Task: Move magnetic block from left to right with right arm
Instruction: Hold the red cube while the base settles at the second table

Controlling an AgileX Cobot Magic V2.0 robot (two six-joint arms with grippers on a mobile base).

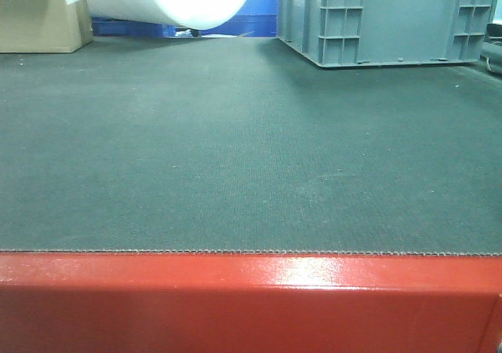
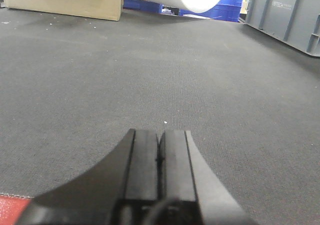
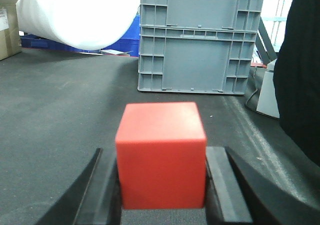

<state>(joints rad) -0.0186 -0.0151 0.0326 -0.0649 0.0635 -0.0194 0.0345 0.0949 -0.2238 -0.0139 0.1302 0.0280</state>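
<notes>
The magnetic block (image 3: 161,155), a plain bright-red cube with smooth matte faces, is sitting clamped between the right gripper's (image 3: 162,185) two black fingers (image 3: 222,185), over the dark woven mat (image 3: 60,115). Ahead, open mat is stretching toward stacked grey crates (image 3: 197,40) and a white roll (image 3: 80,15). The left gripper (image 2: 160,160) is resting with fingers pressed together, holding nothing.

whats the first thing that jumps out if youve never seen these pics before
The bright red magnetic block fills the bottom centre of the right wrist view, sitting between the right gripper fingers. Behind it stands a stacked grey crate, with a big white roll at upper left. In the left wrist view, the left gripper is shut over bare dark mat.
</notes>
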